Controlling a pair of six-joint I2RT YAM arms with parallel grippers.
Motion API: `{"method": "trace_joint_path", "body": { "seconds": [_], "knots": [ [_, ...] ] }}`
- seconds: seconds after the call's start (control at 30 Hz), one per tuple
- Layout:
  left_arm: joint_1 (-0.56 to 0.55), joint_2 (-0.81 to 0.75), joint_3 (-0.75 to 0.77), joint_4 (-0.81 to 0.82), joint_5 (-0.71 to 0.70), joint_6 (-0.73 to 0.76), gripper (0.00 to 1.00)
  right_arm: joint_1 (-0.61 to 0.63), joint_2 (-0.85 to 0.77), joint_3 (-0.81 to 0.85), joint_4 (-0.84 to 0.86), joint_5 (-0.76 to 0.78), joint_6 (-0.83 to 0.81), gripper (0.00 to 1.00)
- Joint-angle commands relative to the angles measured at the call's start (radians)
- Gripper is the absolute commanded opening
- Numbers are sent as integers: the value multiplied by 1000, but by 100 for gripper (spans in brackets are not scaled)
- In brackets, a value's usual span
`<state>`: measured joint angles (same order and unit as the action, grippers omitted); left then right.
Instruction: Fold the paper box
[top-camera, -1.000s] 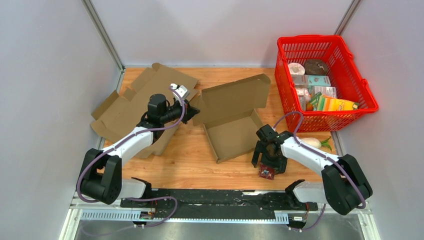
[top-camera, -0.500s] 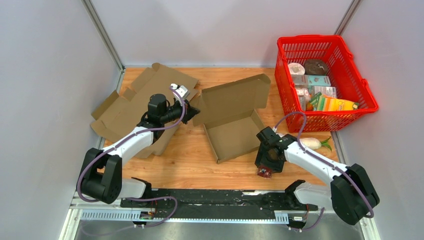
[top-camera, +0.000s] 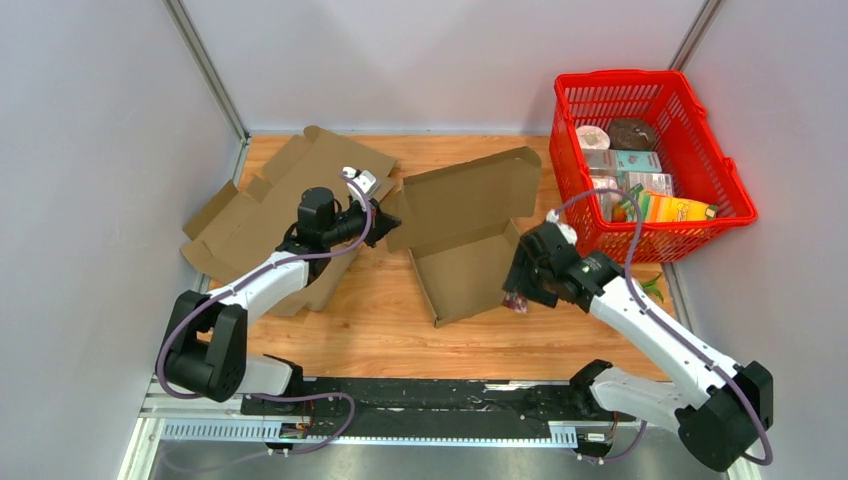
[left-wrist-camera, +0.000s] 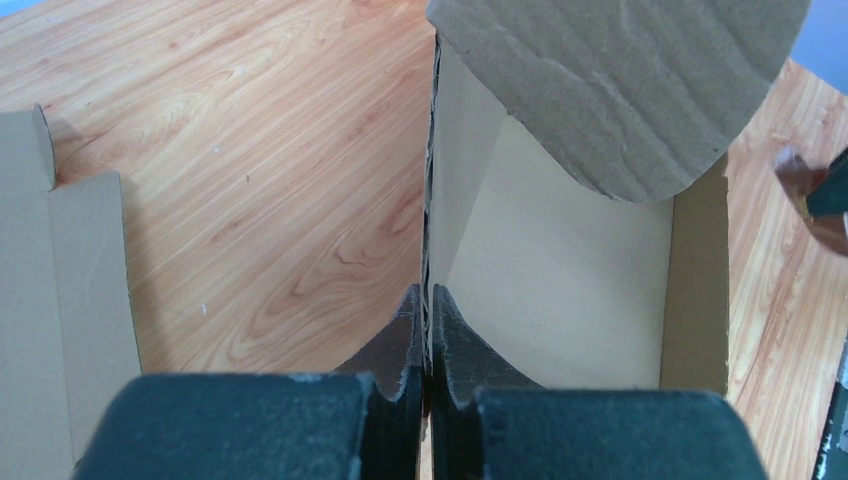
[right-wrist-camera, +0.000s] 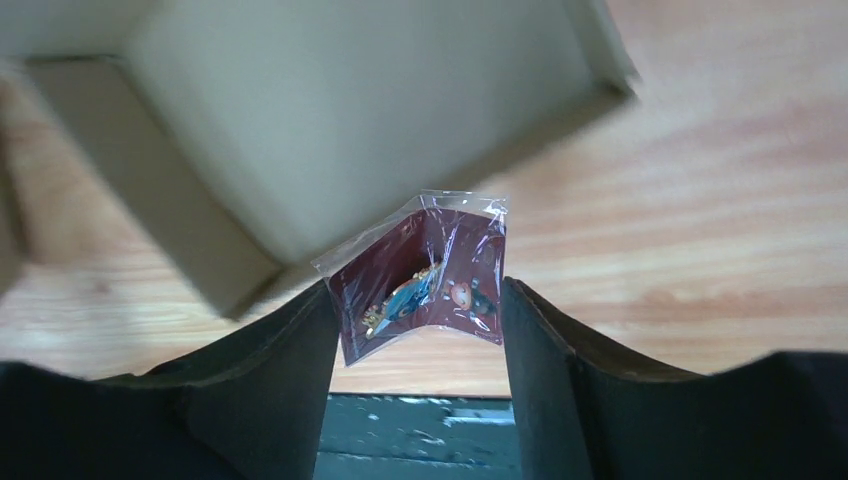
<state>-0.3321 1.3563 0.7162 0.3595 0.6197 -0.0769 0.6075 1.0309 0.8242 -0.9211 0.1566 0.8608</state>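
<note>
Paper box mid-table, lid raised. Left gripper pinched tight on the lid's left edge. Right gripper beside box's right wall, jaws half-closed, gripping red packet.

The space is closed in by plain, pale grey walls: a back wall, a left wall and a right wall, all matt and unmarked. The two back corners are marked by slanting metal posts, one on the left and one on the right. The ground of the enclosure is formed by a table topped with light orange-brown wood. Its grain is seen sharply in the left wrist view and blurred in the right wrist view. The near edge is bordered by a black strip and, below it, a ribbed silver rail. Soft, even light is cast from above, and only faint shadows are thrown on the wood.
</note>
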Motion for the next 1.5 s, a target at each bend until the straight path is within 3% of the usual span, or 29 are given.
{"method": "trace_joint_path", "body": {
  "seconds": [0.0,0.1,0.23,0.3,0.33,0.4,0.6,0.77,1.07,1.17,1.27,1.3,1.47],
  "knots": [
    [-2,10,40,35,9,-12,0,5,98,214,187,29,-113,63],
    [-2,17,57,22,-6,-26,0,-2,257,384,223,85,-256,99],
    [-2,27,106,-39,6,-12,0,-109,359,463,276,118,-438,100],
    [-2,38,162,-132,11,15,0,-221,354,440,399,30,-479,100],
    [-2,41,181,-163,20,49,0,-262,351,412,445,-100,-506,100],
    [-1,55,230,-261,29,75,0,-339,350,385,546,-121,-537,100],
    [13,98,324,-451,46,218,0,-399,336,257,792,-120,-649,100],
    [51,156,365,-516,115,256,0,-446,353,202,982,-327,-747,100],
    [102,216,416,-514,210,244,0,-499,449,230,1050,-541,-783,100],
    [103,227,417,-514,201,241,0,-497,506,269,1054,-604,-795,96],
    [104,224,414,-501,157,215,6,-499,538,285,1055,-664,-789,79],
    [104,222,410,-482,131,189,14,-496,538,282,1055,-667,-787,68],
    [104,179,356,-364,52,60,20,-456,479,202,1091,-541,-786,53]
  ]
}}
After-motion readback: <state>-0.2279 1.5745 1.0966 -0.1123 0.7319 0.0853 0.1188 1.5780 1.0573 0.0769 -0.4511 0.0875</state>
